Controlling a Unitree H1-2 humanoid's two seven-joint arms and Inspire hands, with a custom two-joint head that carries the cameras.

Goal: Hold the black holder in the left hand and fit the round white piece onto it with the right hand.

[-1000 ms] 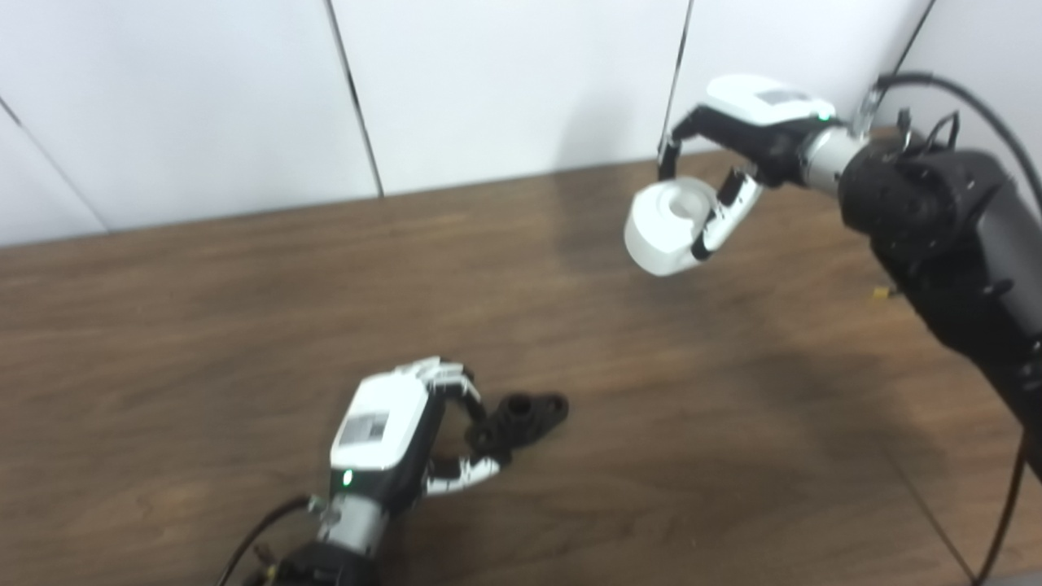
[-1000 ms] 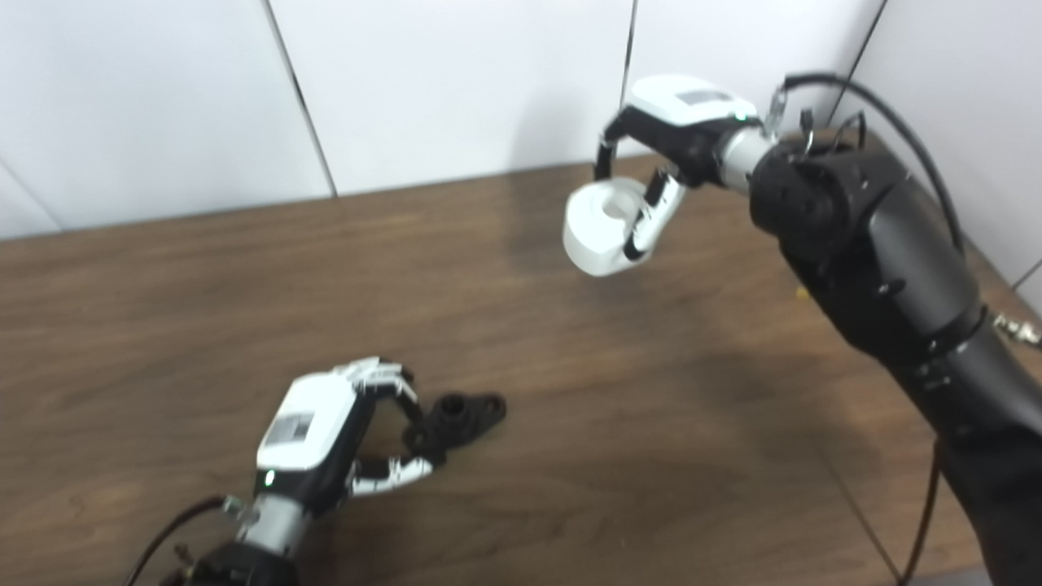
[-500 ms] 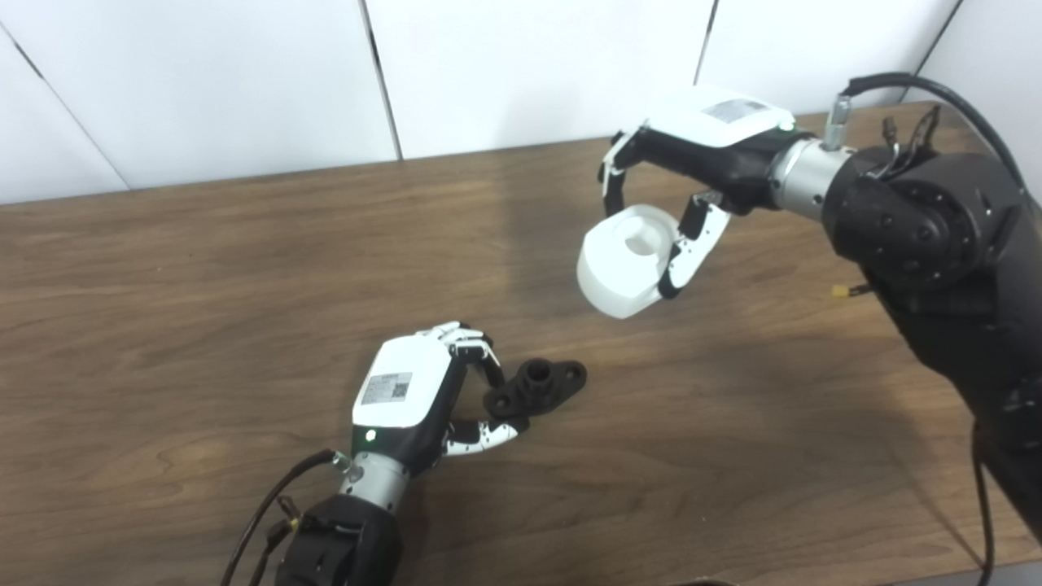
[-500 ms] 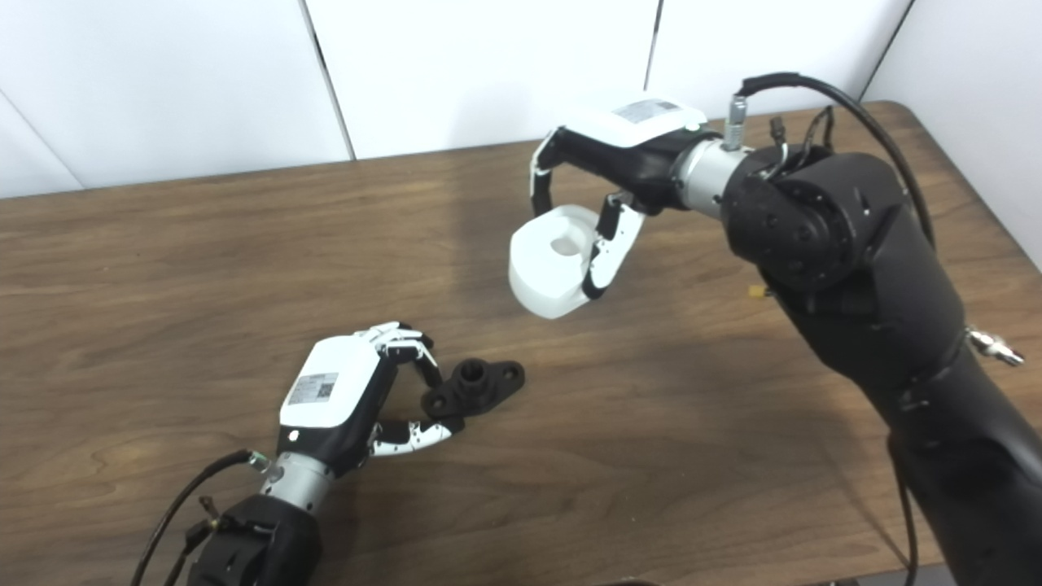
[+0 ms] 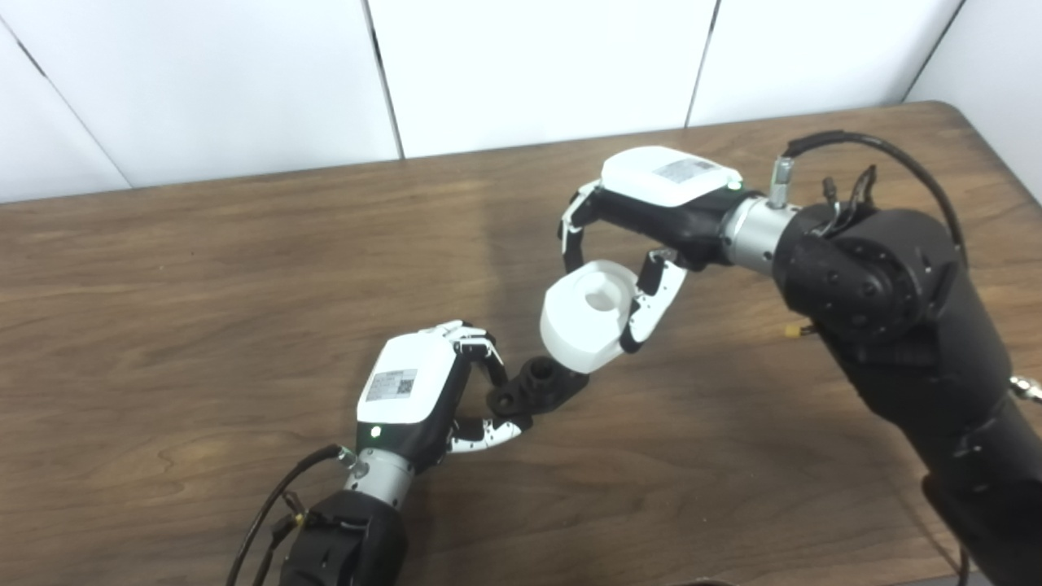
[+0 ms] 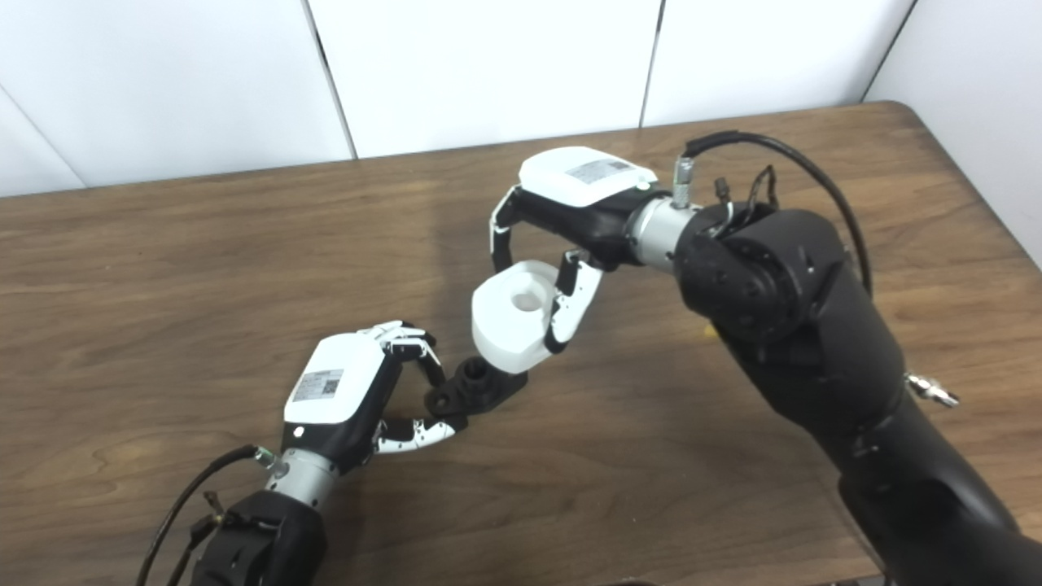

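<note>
Nearest: left hand (image 5: 423,399), arm entering at the bottom edge. Fingers and thumb pinch the near lug of the holder (image 5: 537,387). Holder sits low over the table (image 5: 163,285); cannot tell whether it rests on the wood or is lifted just clear. Short collar stands up at its middle, bore facing up and a little right; the far lug is hidden behind the white piece.

Next out: piece (image 5: 588,324), a thick round puck with a central hole, carried tilted, its lower rim just at or overlapping the far end of the holder. Contact not certain from either view. Hole is not yet over the collar.

Farther: right hand (image 5: 651,220), closed round the piece, fingers (image 5: 574,236) over the far rim, thumb on the near side, palm above.

Handling, as judged: both parts look like rigid plastic, light, not fragile. The piece's smooth wall could slip or rotate in the grasp, so hold across the rim, hole left clear. The holder is held by one end only; pressing down may lever it in the pinch.

Farthest: white wall panels (image 5: 529,73).
</note>
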